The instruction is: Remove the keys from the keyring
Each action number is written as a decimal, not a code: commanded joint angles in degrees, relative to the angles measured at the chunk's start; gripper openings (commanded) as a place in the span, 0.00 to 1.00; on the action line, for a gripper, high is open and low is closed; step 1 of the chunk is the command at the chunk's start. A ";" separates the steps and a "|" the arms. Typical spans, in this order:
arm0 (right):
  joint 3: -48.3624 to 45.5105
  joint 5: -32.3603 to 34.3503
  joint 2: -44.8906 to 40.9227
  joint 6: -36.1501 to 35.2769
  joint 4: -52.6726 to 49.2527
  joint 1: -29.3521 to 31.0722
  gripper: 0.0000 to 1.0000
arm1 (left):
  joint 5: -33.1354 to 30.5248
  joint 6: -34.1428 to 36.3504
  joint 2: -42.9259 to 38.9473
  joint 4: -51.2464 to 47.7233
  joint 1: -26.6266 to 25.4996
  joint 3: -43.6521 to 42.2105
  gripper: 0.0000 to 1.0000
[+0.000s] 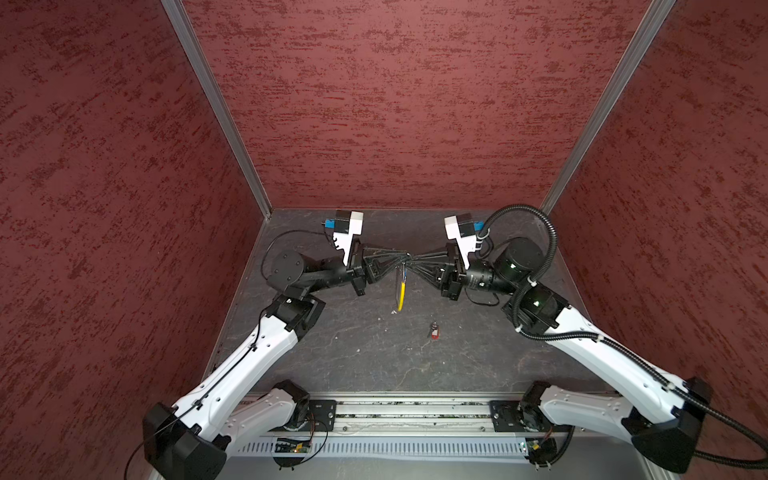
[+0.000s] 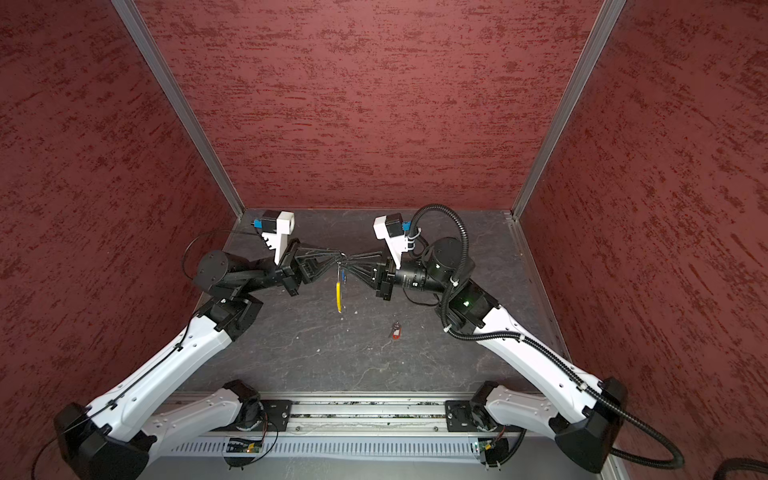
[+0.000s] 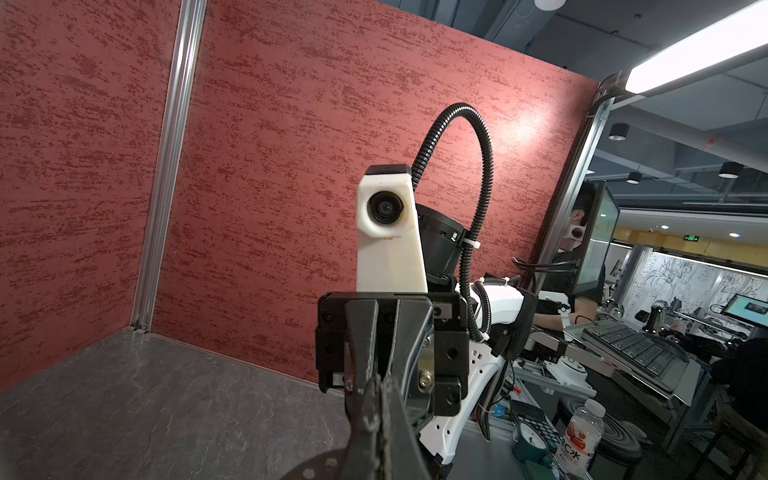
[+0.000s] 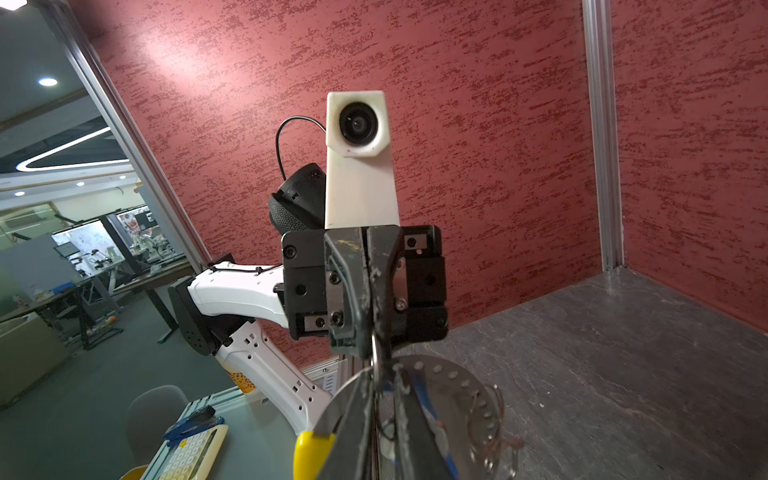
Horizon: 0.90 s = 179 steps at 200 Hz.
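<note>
Holding the keyring (image 1: 400, 295) up off the surface (image 1: 353, 353) between both arms

Left end effector (image 1: 402, 260) is clamped shut on it so the yellow loop dangles free. The right end effector (image 1: 413, 266) has its jaws pinched together by the blue-tagged key (image 2: 343, 275), can't tell on what. Red-tagged key (image 1: 434, 333) lies loose below.

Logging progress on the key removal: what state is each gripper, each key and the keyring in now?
thin black keyring with curved yellow section: lifted, hanging down.
left gripper: shut on the keyring.
right gripper: closed on the keyring, tip to tip with the left.
small dark key with blue plastic tag: on the keyring, dangling.
small dark key with red-orange plastic tag: off, lying on the dark table.
</note>
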 commanded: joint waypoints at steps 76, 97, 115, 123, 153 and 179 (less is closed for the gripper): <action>0.96 -3.59 0.97 1.43 3.17 -0.36 0.07 | 0.26 0.33 -0.29 1.44 -0.41 -0.21 0.00; 0.80 -2.62 0.54 0.87 2.67 -0.42 0.16 | 0.12 0.38 -0.29 1.35 -0.43 -0.25 0.00; 0.46 -1.66 -0.04 0.07 1.95 -0.37 0.26 | 0.04 0.58 -0.36 1.09 -0.43 -0.26 0.00; 0.29 -1.26 -0.29 -0.19 1.85 -0.35 0.29 | 0.01 0.72 -0.44 0.85 -0.39 -0.17 0.00; -1.65 0.80 -2.13 -0.42 3.90 -0.29 0.46 | -0.24 1.42 -0.87 0.03 -0.43 -0.08 0.00; -2.39 1.97 -2.90 -0.53 4.53 -0.34 0.49 | -0.28 1.66 -0.92 -0.49 -0.43 0.09 0.00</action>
